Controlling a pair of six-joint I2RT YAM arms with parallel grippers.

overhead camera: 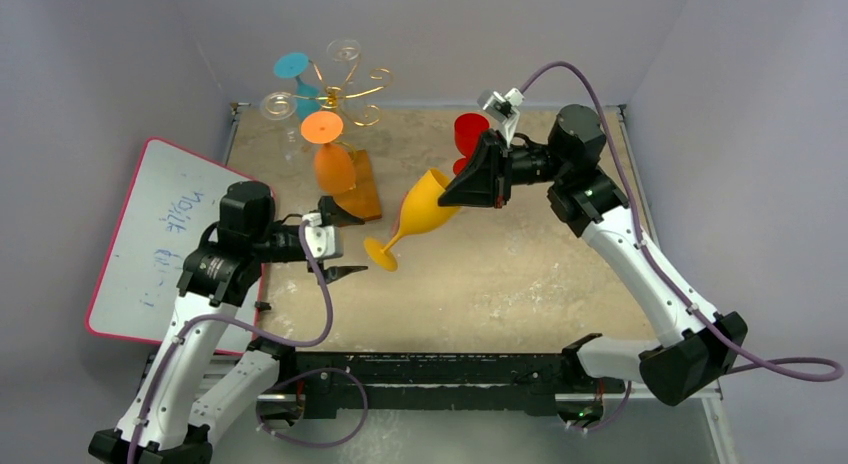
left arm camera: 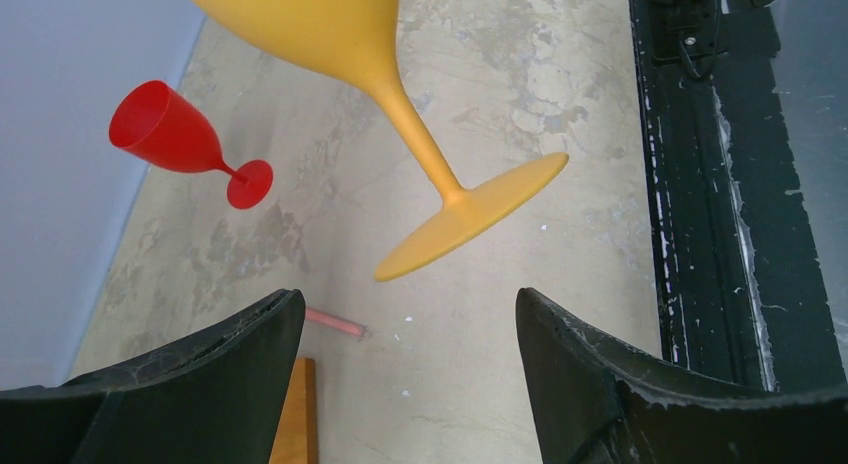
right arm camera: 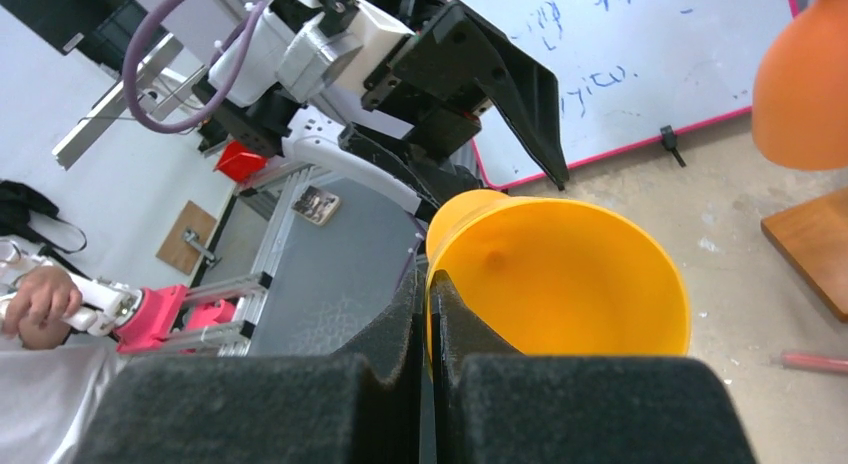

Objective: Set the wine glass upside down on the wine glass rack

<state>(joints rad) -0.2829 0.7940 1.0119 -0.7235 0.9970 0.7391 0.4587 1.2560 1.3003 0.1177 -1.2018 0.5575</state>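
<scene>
The right gripper point(right arm camera: 430, 284) pinched the yellow glass point(overhead camera: 425, 204) at its rim; the left gripper point(left arm camera: 410, 296) gaped. The glass looked light and slick (plastic, probably), so the stem point(left arm camera: 420, 134) seemed safest.

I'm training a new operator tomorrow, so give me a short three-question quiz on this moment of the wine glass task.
1. True or false: the left gripper is shut on the yellow wine glass.
2. Where does the right gripper hold that glass? A) stem B) foot C) bowl rim
3. Fill in: the ___ glass sits on the table, not on the wine glass rack.

Key: 1 false, it is open. 2 C. 3 red: the red glass.
</scene>
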